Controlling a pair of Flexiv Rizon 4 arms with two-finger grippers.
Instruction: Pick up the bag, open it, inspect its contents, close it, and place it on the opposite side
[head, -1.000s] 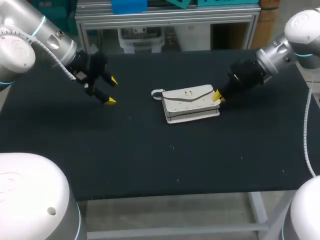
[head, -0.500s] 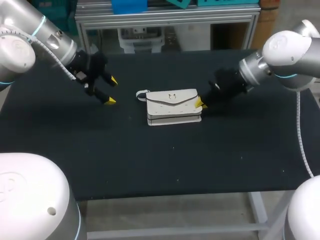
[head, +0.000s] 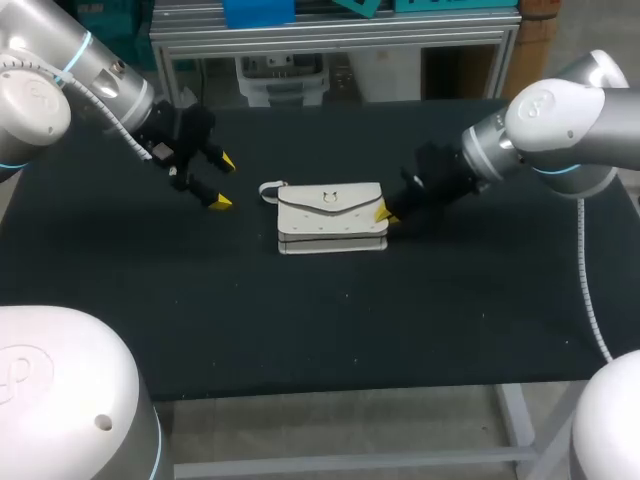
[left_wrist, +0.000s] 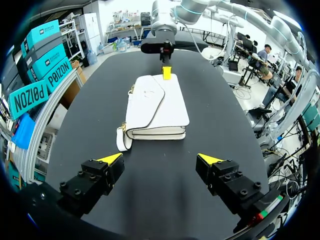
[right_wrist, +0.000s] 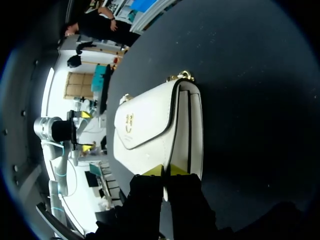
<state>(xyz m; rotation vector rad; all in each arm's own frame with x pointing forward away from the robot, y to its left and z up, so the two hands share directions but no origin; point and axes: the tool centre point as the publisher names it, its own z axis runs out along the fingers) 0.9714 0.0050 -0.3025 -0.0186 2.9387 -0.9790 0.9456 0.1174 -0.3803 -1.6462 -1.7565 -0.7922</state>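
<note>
One white bag (head: 332, 215) lay flat near the middle of the black table (head: 300, 330), its flap down over the gold clasp (head: 327, 197) and a small loop (head: 268, 190) at the end nearer my left arm. My right gripper (head: 381, 212) sat at the opposite end with its fingers drawn together and the yellow tips against the bag's edge; I could not tell whether they pinched any of it. My left gripper (head: 224, 181) hung spread wide, apart from the bag, with the loop end ahead of it. I judged the step to be setting the bag down near the middle and letting go. To do it well I wanted the right tips low and square to that end so the bag would not twist, and the left fingers kept clear of the bag, leaving the flap free to open
</note>
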